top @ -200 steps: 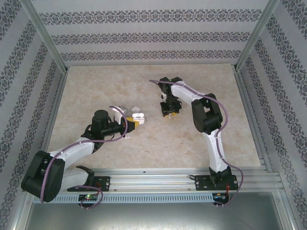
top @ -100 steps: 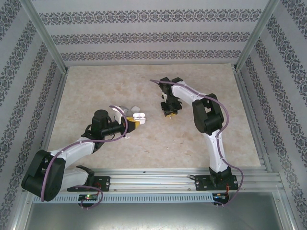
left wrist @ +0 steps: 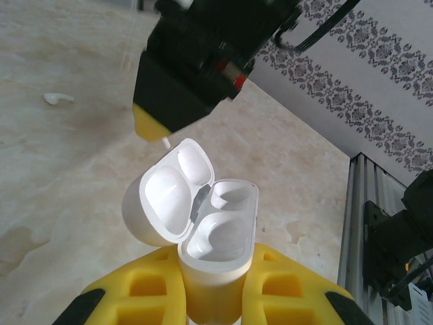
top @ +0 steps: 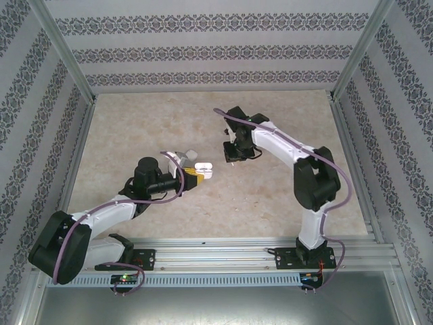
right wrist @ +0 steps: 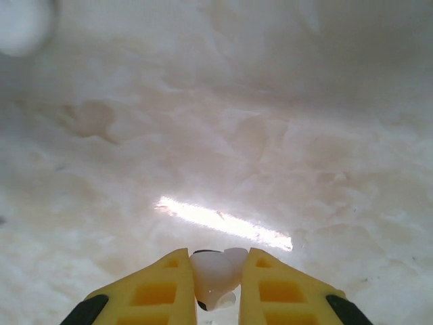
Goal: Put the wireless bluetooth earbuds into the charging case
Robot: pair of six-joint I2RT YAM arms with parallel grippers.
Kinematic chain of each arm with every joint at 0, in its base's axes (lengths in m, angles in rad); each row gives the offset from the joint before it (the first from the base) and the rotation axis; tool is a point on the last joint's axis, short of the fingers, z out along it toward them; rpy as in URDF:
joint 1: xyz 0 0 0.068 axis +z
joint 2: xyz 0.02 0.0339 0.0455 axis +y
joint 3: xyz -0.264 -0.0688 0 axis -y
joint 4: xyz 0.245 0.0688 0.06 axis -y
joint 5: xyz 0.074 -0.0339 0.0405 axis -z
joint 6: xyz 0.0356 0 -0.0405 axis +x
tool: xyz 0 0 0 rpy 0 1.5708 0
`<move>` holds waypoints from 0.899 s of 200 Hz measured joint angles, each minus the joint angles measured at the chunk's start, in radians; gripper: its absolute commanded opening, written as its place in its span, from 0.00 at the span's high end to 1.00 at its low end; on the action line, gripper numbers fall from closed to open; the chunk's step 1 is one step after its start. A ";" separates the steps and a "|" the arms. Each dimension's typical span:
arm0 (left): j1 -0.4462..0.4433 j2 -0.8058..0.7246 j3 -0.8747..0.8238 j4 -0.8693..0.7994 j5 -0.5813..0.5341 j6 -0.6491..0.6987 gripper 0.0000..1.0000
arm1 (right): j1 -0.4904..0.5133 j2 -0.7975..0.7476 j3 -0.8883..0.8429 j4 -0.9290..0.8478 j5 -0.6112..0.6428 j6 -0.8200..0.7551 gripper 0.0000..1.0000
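My left gripper (left wrist: 216,265) is shut on the base of a white charging case (left wrist: 218,233). The case stands upright with its lid (left wrist: 164,203) swung open to the left and both wells empty. In the top view that left gripper (top: 194,175) holds the case (top: 203,168) mid-table. My right gripper (right wrist: 215,263) is shut on one small white earbud (right wrist: 215,274) above the bare table. From the left wrist view the right gripper (left wrist: 154,128) hangs just above and behind the open lid, a thin white stem (left wrist: 166,141) poking out below its yellow tip. Another earbud (left wrist: 57,98) lies on the table far left.
A second white case (top: 191,154) sits just behind the left gripper, beside a greyish object (top: 173,157). A blurred white shape (right wrist: 20,20) shows at the top left of the right wrist view. Patterned walls and a metal frame (top: 352,156) enclose the beige table (top: 135,122).
The right gripper has shut on an earbud and risen slightly, its elbow swinging right. The left gripper has carried the open case a little to the right, towards it.
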 measured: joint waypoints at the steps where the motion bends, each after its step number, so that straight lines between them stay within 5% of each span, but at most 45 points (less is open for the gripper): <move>1: -0.002 0.000 0.000 0.000 -0.002 0.000 1.00 | 0.002 -0.006 -0.003 0.002 0.000 0.001 0.85; 95: -0.071 -0.063 0.051 -0.006 -0.119 0.049 1.00 | 0.112 -0.386 -0.139 0.101 0.037 0.085 0.84; 180: -0.071 -0.073 0.022 0.132 -0.112 0.111 1.00 | 0.222 -0.636 -0.280 0.343 0.055 0.151 0.84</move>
